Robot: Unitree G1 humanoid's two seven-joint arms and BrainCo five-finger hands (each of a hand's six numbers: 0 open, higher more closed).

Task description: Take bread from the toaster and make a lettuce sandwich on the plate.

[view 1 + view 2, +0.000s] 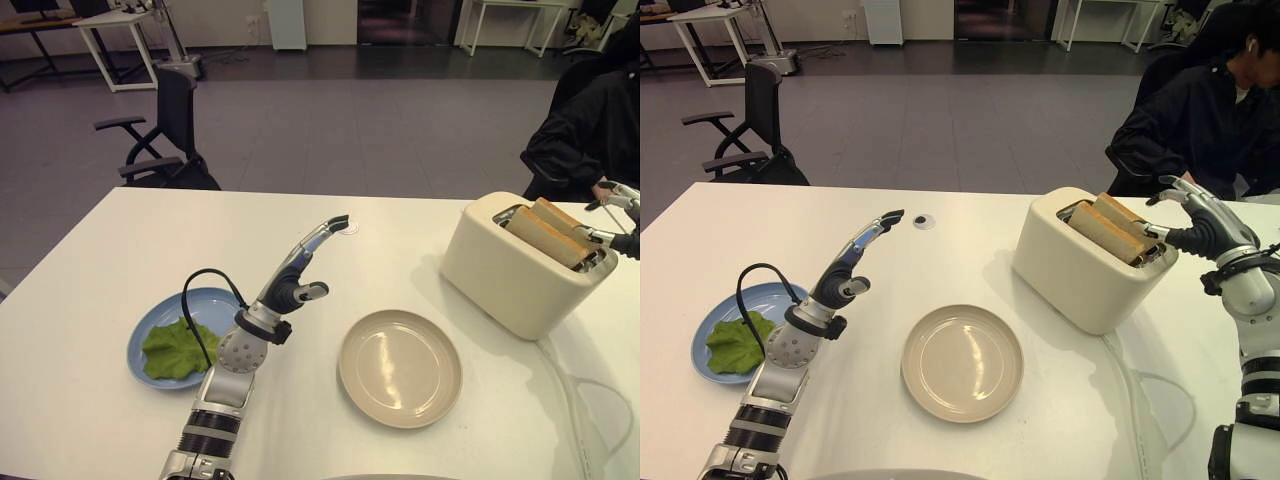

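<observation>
White table (970,255) carries the plate (962,362); right of it, toaster (1070,272) with bread (1106,228), right hand (1202,230) spread beside; left of it, left hand (845,268) outstretched, empty.

L hand (300,272) raised fwd, fingers (322,236) straight (thumb held out), forearm (225,392) angled up. R hand (1202,228) turned inward, spread wide, holding nothing.

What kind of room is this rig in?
Likely an office or lab, not a kitchen: an office chair, white desks at the back, and the toaster on a plain white table.
</observation>
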